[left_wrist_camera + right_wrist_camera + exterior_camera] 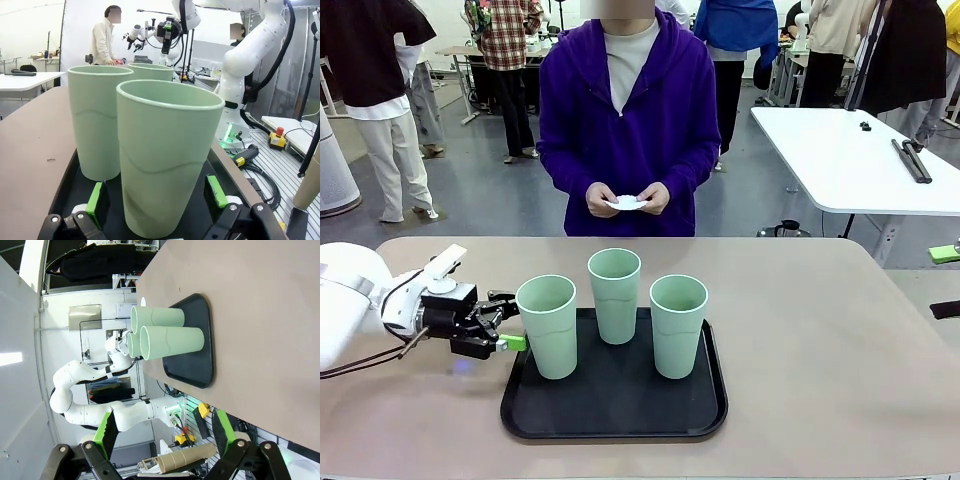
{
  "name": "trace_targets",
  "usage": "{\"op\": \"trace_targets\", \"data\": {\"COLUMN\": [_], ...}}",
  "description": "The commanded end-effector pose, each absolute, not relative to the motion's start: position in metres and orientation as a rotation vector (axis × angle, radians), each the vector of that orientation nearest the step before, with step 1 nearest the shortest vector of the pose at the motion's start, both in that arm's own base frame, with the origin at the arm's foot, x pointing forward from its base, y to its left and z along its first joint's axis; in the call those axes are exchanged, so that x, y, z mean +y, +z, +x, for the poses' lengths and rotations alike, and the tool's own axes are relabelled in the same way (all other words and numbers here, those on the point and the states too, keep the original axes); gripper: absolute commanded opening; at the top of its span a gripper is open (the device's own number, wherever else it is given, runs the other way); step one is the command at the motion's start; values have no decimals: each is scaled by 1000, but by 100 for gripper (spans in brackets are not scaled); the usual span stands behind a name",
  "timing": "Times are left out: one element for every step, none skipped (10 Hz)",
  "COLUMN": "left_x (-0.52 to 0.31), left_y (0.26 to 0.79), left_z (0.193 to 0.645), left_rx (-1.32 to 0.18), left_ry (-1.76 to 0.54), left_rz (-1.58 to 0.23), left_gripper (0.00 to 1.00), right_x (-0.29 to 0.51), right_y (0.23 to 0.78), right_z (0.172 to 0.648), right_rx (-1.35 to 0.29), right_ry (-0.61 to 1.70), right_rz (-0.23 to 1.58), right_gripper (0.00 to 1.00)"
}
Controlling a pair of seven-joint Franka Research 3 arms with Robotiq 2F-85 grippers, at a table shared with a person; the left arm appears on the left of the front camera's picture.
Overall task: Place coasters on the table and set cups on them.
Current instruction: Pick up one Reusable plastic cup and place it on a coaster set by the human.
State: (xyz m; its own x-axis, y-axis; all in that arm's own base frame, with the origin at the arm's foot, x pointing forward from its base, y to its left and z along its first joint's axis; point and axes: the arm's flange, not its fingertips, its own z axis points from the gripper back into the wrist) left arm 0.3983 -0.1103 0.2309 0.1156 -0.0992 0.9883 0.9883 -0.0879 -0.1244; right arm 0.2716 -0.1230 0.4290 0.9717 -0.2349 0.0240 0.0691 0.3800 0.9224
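Note:
Three mint-green cups stand on a black tray (712, 405) on the beige table (820, 340): a left cup (547, 327), a middle cup (615, 295) and a right cup (678, 326). My left gripper (508, 322) is open at the left cup's lower side. In the left wrist view that cup (170, 125) stands between the green pads (94, 199) of my left gripper (155, 196), which do not press on it. Across the table, a person holds white coasters (627, 203) in both hands. My right gripper (165, 432) is open and empty, off to the side of the tray (207, 340).
The table has bare room left, right and behind the tray. A white table (850, 160) stands at the back right. Several people stand in the background. The right wrist view shows my left arm (60, 400) beyond the cups (172, 340).

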Motion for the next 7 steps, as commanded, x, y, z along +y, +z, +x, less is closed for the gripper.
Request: {"op": "trace_targets", "data": {"left_x": [-115, -119, -124, -129, -135, -140, -145], "left_y": [227, 225, 222, 220, 218, 217, 216], "left_z": [395, 396, 397, 397, 398, 398, 399], "left_rx": [-983, -984, -980, -972, -972, -971, -961], "left_ry": [-1239, -1243, -1241, -1246, -1254, -1255, -1259], "left_rz": [-1246, -1244, -1250, -1254, -1255, -1260, -1264], "left_gripper": [100, 100, 100, 100, 100, 100, 100], "right_x": [-123, -123, -123, -123, -123, -123, -123], "right_y": [430, 430, 430, 430, 430, 430, 430], "right_z": [273, 273, 273, 273, 273, 273, 273], "right_rx": [-165, -165, -165, -165, -165, -165, -165], "right_ry": [-198, -198, -198, -198, -198, -198, -198], "right_rz": [1184, 1184, 1184, 1184, 1184, 1184, 1184], "right_gripper": [100, 100, 100, 100, 100, 100, 100]}}
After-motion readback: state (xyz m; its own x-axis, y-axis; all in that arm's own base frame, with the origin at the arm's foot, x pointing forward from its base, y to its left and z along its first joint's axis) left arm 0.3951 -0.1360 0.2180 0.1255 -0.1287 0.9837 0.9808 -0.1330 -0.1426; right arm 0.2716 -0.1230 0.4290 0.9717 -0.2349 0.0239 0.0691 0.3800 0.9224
